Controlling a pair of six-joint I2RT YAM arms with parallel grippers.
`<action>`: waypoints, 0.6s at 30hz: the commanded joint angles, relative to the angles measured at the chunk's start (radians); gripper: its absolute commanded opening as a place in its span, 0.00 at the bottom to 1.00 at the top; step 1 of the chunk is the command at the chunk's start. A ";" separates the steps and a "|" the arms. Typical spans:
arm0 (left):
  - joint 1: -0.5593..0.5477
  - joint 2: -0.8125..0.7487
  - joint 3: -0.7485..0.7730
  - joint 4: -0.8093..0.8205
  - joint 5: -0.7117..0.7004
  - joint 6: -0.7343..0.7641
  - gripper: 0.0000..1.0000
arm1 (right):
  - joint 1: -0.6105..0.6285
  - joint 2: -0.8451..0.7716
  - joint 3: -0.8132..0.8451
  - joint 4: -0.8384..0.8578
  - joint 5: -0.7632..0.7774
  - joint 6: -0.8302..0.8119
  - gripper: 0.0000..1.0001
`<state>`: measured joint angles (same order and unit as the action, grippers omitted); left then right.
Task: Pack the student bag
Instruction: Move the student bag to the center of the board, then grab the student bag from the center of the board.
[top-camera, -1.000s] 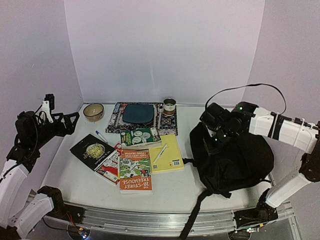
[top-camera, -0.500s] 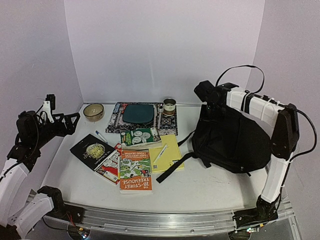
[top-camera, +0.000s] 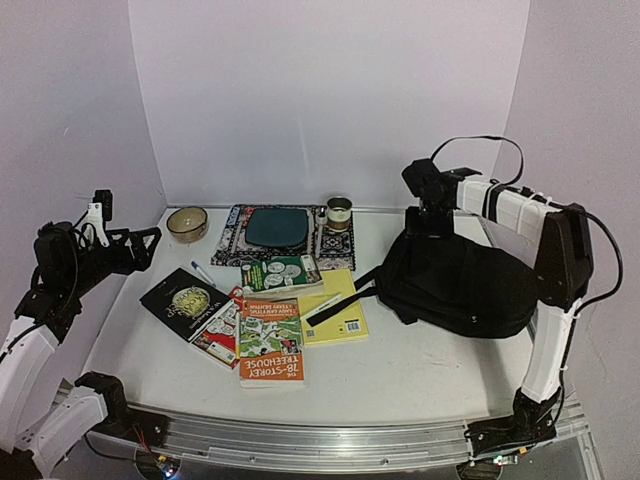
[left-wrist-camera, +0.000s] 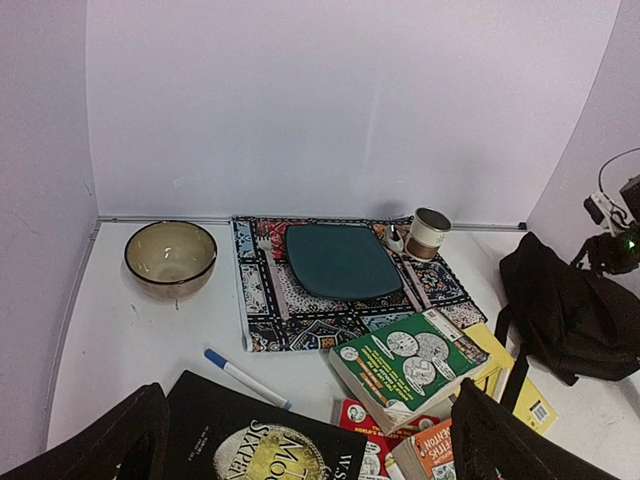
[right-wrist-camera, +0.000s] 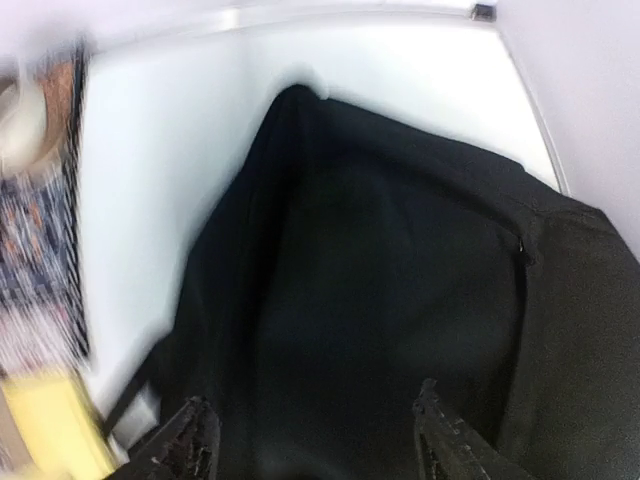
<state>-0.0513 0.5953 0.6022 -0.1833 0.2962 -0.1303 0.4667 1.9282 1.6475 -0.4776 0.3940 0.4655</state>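
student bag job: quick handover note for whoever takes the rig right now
Left gripper: open, empty, off at the left side, clear of everything.
Right gripper: open, just above the bag, not gripping it.
Bag: lying at the table's right side, one strap reaching onto the yellow notepad.
Done: nothing visibly packed; can't tell if a zipper is open.
Left: get the bag open, then load the books, notepad and blue-capped pen.
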 joint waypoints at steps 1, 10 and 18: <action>0.004 -0.008 0.054 0.018 0.036 0.003 0.99 | 0.003 -0.186 -0.188 -0.055 -0.080 -0.249 0.83; 0.004 -0.017 0.054 0.018 0.060 0.006 0.99 | 0.003 -0.330 -0.348 -0.317 -0.126 -0.453 0.98; 0.004 -0.016 0.054 0.019 0.070 0.007 0.99 | 0.003 -0.361 -0.468 -0.387 -0.145 -0.539 0.98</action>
<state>-0.0513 0.5831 0.6025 -0.1836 0.3433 -0.1299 0.4671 1.5937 1.2233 -0.7537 0.2701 0.0025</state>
